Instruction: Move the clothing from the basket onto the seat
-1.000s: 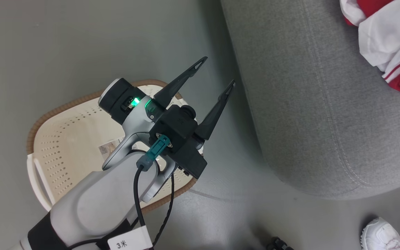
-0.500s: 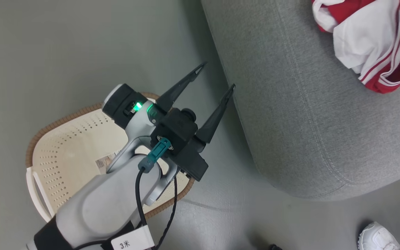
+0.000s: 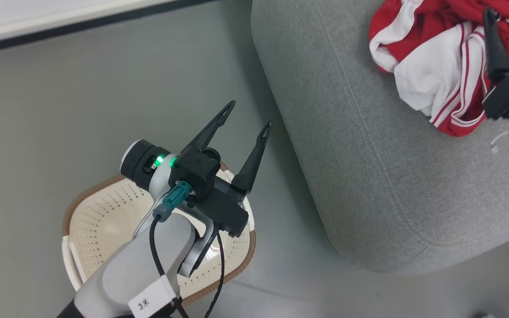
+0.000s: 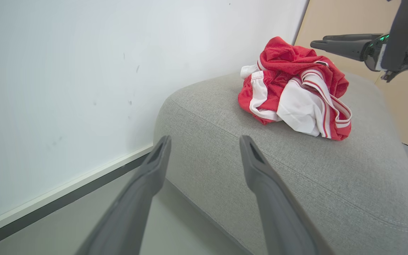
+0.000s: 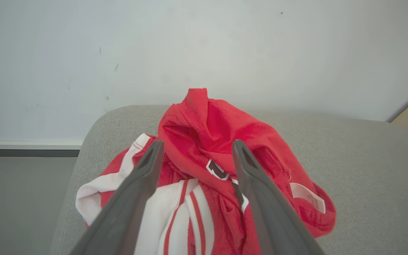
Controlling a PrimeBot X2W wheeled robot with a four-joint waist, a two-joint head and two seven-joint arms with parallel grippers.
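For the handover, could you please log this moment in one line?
clothing: heaped on seat; basket: on floor; left gripper: jaws open; right gripper: jaws open near clothing

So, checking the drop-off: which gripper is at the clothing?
The right gripper, open over the clothing on the seat; the left gripper is by the basket.

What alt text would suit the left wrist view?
Red-and-white clothing lies crumpled on a grey seat by a white wall. The left gripper stands open in the foreground; the right gripper hangs open at upper right.
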